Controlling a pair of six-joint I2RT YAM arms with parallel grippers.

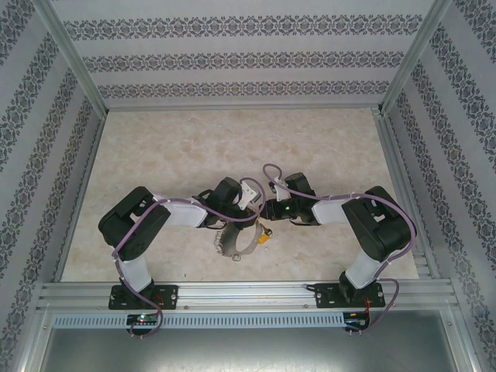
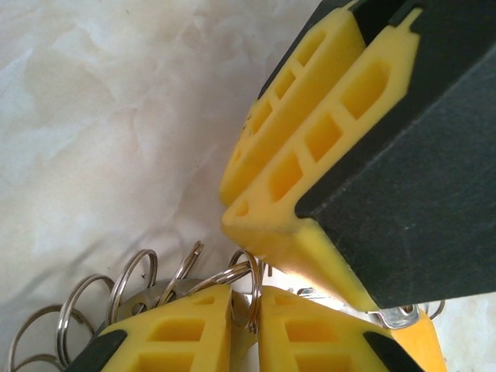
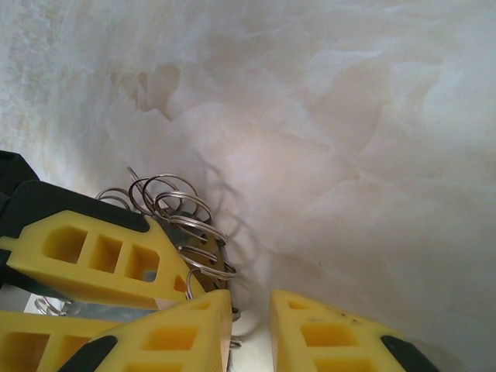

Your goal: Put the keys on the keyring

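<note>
Threading looks to be the step in hand, and it is not yet done. The key (image 1: 264, 238) lies loose at the right-hand rim of the keyring (image 1: 223, 242), low on the table (image 1: 194, 147) between the two arm bases. Whether it touches the hoop I cannot tell.

Both arms reach in over the hoop. The left gripper (image 2: 245, 329) is still part open at the keyring, with one of the small split rings along the rim sitting in the narrow gap between its fingers. The right gripper (image 3: 252, 333) hangs just beside it, tip to tip and nearly touching. Its fingers are drawn close with only a slit between them, and I cannot tell whether they pinch anything. From the left wrist, the key's silvery end peeks out right under the right gripper's tip.

To my eye, the next move needs the left to hold the hoop steady while the right takes the tiny key cleanly and works its end onto the ring. It is a fine job, with the fingers this crowded
</note>
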